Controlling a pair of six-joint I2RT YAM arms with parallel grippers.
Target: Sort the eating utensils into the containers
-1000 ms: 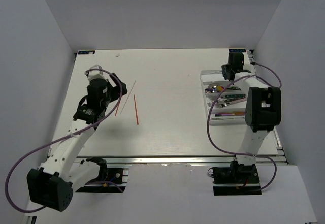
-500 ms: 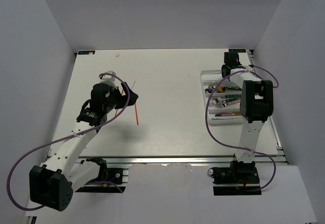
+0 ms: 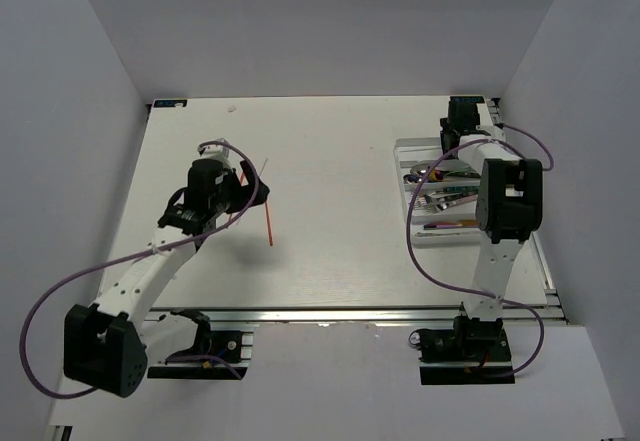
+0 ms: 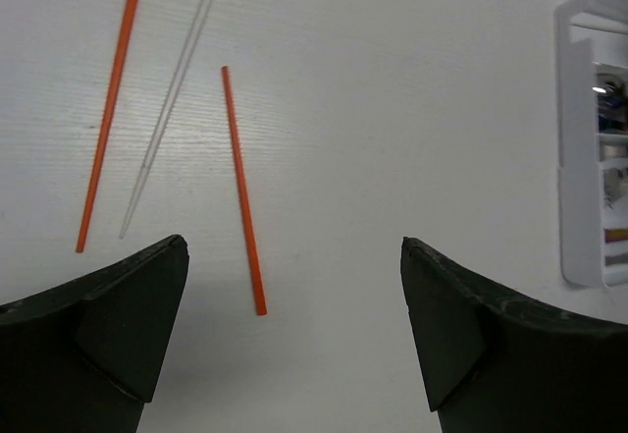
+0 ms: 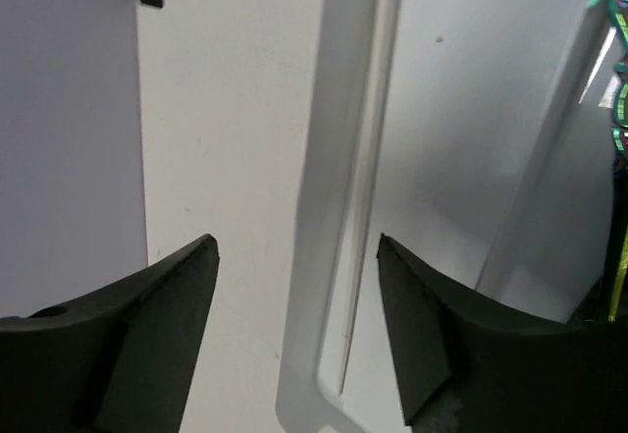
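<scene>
Counter [image 3: 330, 251] carries a white cutlery tray [image 4: 566, 138] on its right side. Left claw [image 4: 294, 246] is spread and empty, near two red-orange chopsticks [image 4: 241, 192] [image 4: 106, 119] and a white chopstick [image 4: 172, 99]. Right claw [image 5: 295, 240] is spread over the tray's end compartment, where a second white chopstick [image 5: 365, 188] lies.

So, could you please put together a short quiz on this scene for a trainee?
1. True or false: the left gripper is shut.
2. How many chopsticks lie on the table in the left wrist view? A) two B) three C) five
3. Fill in: the white tray lies on the ___ arm's side of the table.

Key:
1. False. It is open and holds nothing.
2. B. Two are red-orange and one is white.
3. right
</scene>
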